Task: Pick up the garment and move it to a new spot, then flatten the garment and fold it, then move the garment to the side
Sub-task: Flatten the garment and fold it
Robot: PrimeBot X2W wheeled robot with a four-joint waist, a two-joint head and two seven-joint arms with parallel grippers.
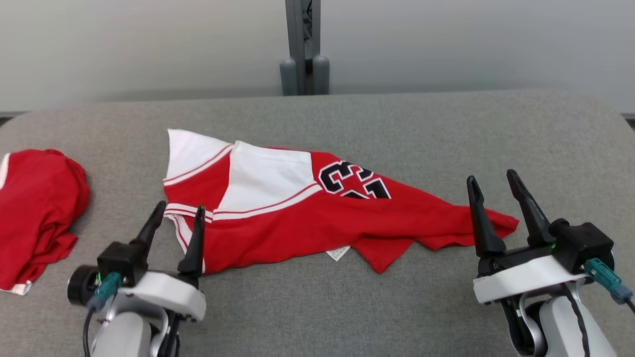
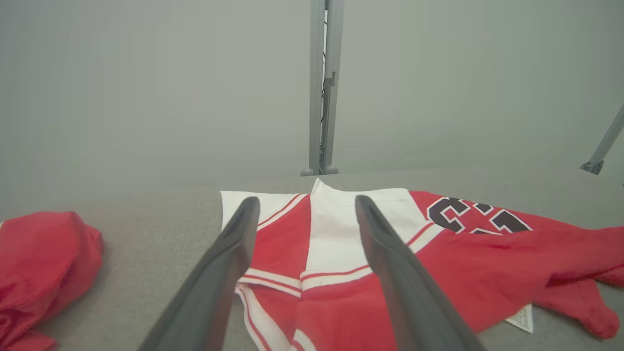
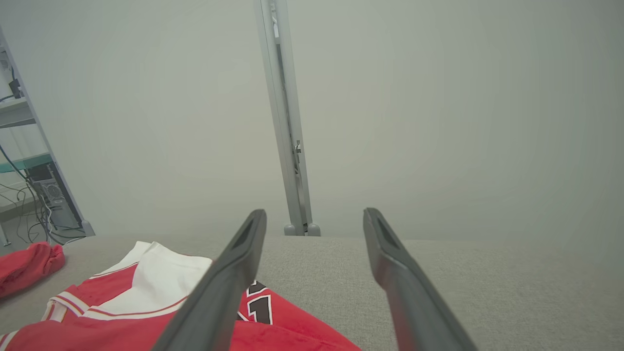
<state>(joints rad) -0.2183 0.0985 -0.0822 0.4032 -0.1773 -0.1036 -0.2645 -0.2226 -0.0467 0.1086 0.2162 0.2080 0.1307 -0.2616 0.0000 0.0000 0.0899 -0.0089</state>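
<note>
Head view, garment: the red and white garment (image 1: 307,213) lay crumpled across the middle of the worktop (image 1: 347,114). Its long axis ran left to right, with the white panels at the left and a red point at the right.
Head view, left pincer: the left pincer (image 1: 180,206) was wide open and held nothing, at the garment's near-left striped edge.
Head view, right pincer: the right pincer (image 1: 491,176) was equally wide and empty, at the right tip. Each arm looked nearest its own end.
Head view, surroundings: the worktop was covered in grey cloth. A second red garment (image 1: 39,208) lay at far left, and a grey post (image 1: 303,49) stood behind.
Left wrist view: the striped edge lay just ahead, between the parted fingers (image 2: 229,263).
Right wrist view: the garment (image 3: 161,278) lay left of the fingers, with bare worktop ahead. A shelf with cables (image 3: 29,170) stood far left.
</note>
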